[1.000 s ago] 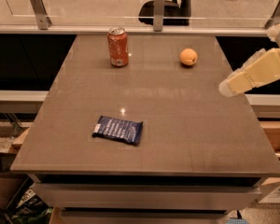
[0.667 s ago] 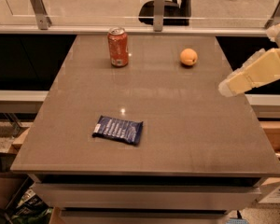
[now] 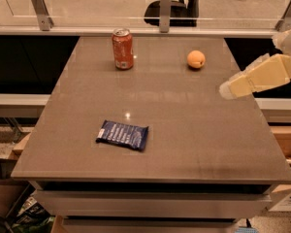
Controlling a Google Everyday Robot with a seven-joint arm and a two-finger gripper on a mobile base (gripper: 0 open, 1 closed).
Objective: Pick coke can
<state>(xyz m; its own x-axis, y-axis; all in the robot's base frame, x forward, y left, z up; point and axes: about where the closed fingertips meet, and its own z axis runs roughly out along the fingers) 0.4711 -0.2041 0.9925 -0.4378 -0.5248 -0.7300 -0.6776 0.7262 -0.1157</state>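
Note:
The coke can, red-orange with a silver top, stands upright at the far left of the grey table. My gripper, a cream-coloured wedge, reaches in from the right edge of the view and hovers over the table's right side, pointing left. It is far to the right of the can and nearer than it, and holds nothing that I can see.
A round orange fruit lies at the far right of the table, just beyond the gripper. A flat dark-blue snack packet lies on the near left. A glass railing with metal posts runs behind the table.
My gripper has edged slightly to the left over the table's right side. The can, fruit and packet have not moved.

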